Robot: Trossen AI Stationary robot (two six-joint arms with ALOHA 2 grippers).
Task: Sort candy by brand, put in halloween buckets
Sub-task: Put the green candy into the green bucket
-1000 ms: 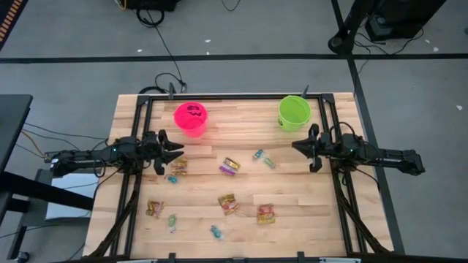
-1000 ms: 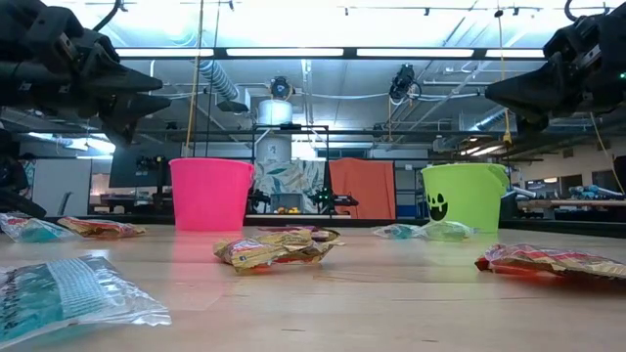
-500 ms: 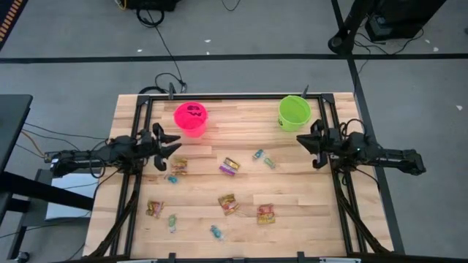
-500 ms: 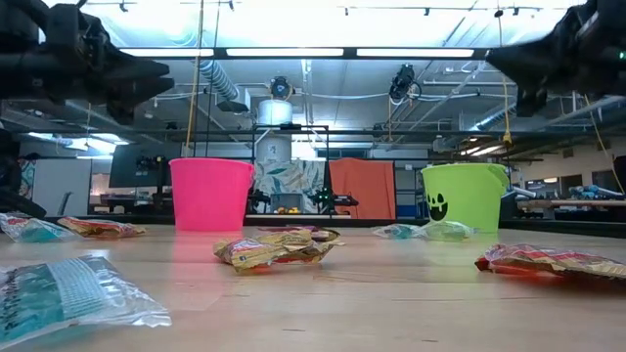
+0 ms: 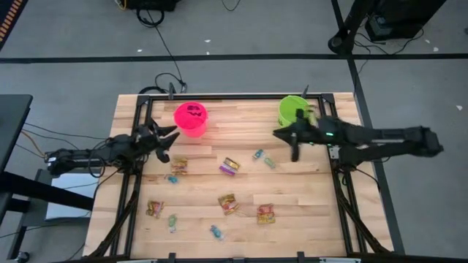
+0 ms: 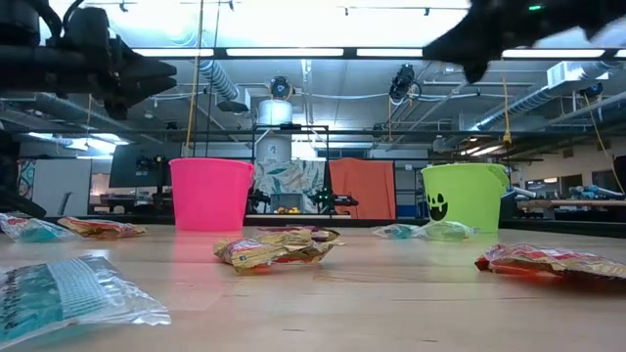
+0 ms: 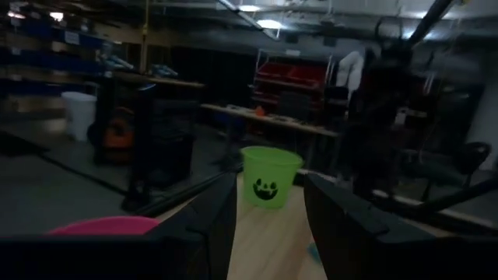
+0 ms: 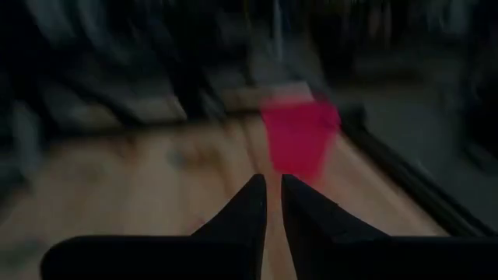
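- The left gripper point(image 5: 172, 134) hangs in the air just beside the hot pink round plastic bucket with the black jack-o'-lantern face point(image 5: 191, 118), on that bucket's left side; its two dark fingers point(image 7: 208, 225) stand apart with nothing between them, and past them the wrist view shows the far pail
- The right gripper point(image 5: 281, 137) reaches out over the light wooden slatted table point(image 5: 300, 212), just in front of the lime green round plastic bucket point(image 5: 292, 111); its fingers point(image 8: 241, 214) are nearly together with only a thin gap, holding nothing, and point toward the pink bucket across the table
- Both buckets stand upright at the far edge of the table, well apart, pink on the left, green on the right
- The small wrapped candy lies loose on the table in front of the buckets: flat orange-red-yellow packets point(image 5: 265, 214) and smaller teal twisted pieces point(image 5: 258, 154), scattered across the middle and near edge; one purple-edged packet point(image 5: 231, 166) lies near the centre
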